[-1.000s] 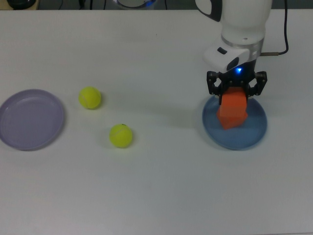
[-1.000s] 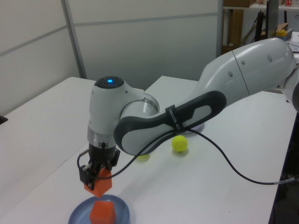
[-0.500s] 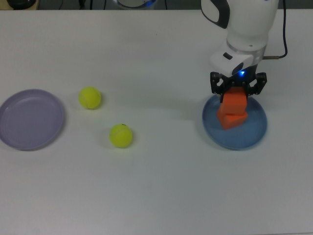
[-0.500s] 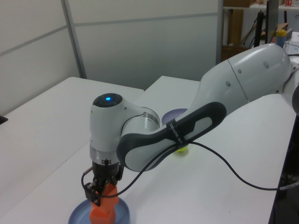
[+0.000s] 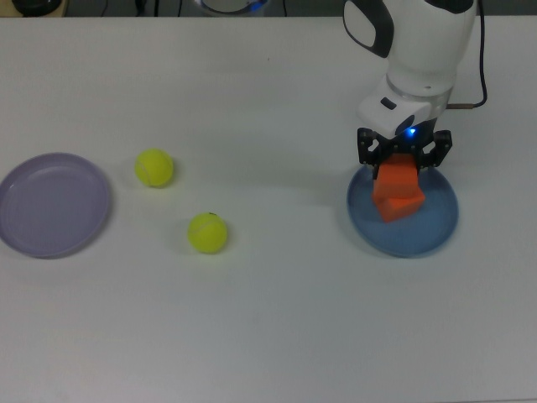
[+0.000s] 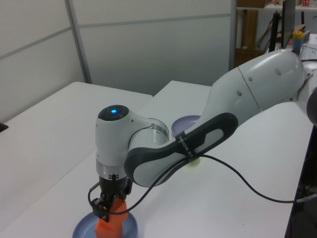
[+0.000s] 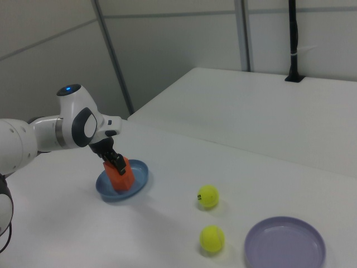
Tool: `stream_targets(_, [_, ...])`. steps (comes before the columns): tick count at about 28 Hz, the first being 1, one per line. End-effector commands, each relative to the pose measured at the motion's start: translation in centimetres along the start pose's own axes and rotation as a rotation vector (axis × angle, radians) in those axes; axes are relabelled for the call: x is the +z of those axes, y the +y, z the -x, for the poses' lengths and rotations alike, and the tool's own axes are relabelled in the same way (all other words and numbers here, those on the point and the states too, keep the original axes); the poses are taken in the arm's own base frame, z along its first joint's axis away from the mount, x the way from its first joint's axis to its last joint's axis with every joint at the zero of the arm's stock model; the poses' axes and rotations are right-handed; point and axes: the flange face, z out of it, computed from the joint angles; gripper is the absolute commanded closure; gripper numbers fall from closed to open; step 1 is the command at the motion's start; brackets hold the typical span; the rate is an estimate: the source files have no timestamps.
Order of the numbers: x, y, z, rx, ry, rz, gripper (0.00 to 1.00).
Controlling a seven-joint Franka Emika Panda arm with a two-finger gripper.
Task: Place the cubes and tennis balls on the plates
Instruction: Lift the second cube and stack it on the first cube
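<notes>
My gripper hangs over the blue plate at the top view's right, shut on an orange cube. That cube sits low, touching or just above the second orange cube, which lies on the plate. Two tennis balls rest on the table left of centre in the top view. At the top view's far left lies the lavender plate, with nothing on it. In the right view the gripper presses down on the cubes in the blue plate.
The arm's black cable loops over the table in the left view. White tabletop stretches between the plates. In the left view the arm hides most of one tennis ball.
The gripper has come down with the held cube, from well above the blue plate to the level of the cube lying there. The balls and the lavender plate have not moved.
</notes>
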Motion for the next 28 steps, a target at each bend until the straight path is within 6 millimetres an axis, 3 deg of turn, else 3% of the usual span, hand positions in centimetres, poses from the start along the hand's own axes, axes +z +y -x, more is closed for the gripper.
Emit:
stream_targets(1, [-0.4, -0.2, 0.1, 0.008, 0.016, 0.014, 1.00])
stream_targets(13, [-1.0, -1.1, 0.0, 0.024, 0.069, 0.002, 1.00])
stream_targets(14, [-1.0, -1.1, -0.1, 0.019, 0.073, 0.007, 0.94])
stream_targets(15, [-1.0, -1.1, 0.0, 0.014, 0.073, 0.009, 0.75])
stream_targets(16, [-1.0, -1.1, 0.0, 0.010, 0.075, 0.011, 0.45])
stream_targets(17, [-1.0, -1.1, 0.0, 0.006, 0.076, 0.016, 0.00])
stream_targets(28, [-1.0, -1.4, 0.2, -0.003, 0.081, 0.023, 0.00])
